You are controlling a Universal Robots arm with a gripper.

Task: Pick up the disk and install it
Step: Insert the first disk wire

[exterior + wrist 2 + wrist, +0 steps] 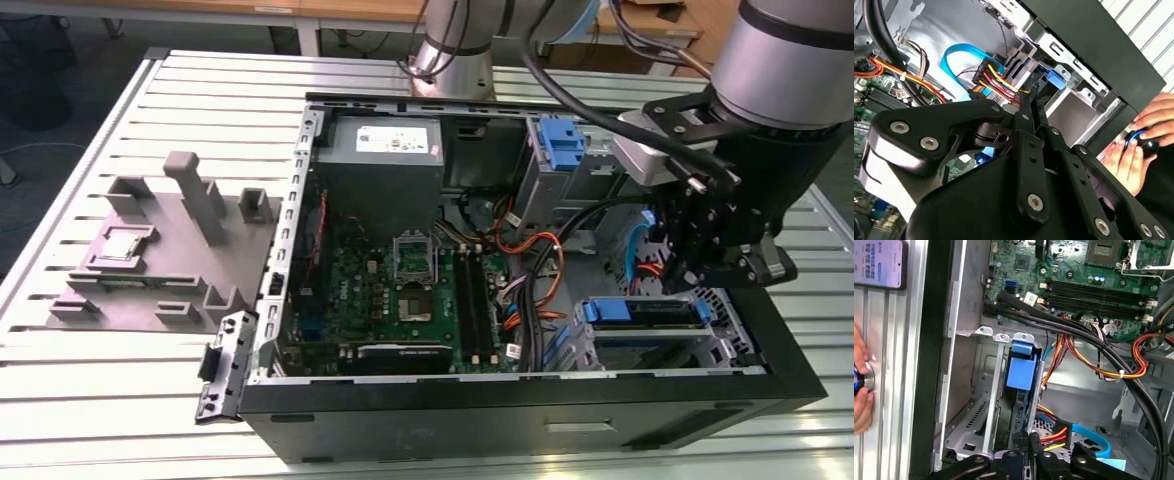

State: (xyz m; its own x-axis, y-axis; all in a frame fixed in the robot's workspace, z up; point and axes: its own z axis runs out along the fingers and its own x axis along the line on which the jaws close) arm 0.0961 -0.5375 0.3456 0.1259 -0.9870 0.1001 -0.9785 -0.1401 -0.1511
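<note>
The disk stands on edge in the drive cage at the corner of the open computer case, on the exterior view's right. Its blue carrier frame faces up. In the first wrist view the disk shows as a blue tab above a dark edge, set between the cage's metal rails. My gripper hangs just over that bay. In both wrist views the black fingers lie nearly together at the disk's end, held slightly apart, most likely by the disk between them. Where they touch the disk is hidden.
Red, yellow and orange cable bundles and a blue flat cable run close beside the bay. The motherboard and grey power-supply box fill the case's other half. A grey fixture sits outside it. A person's hand rests beside the case.
</note>
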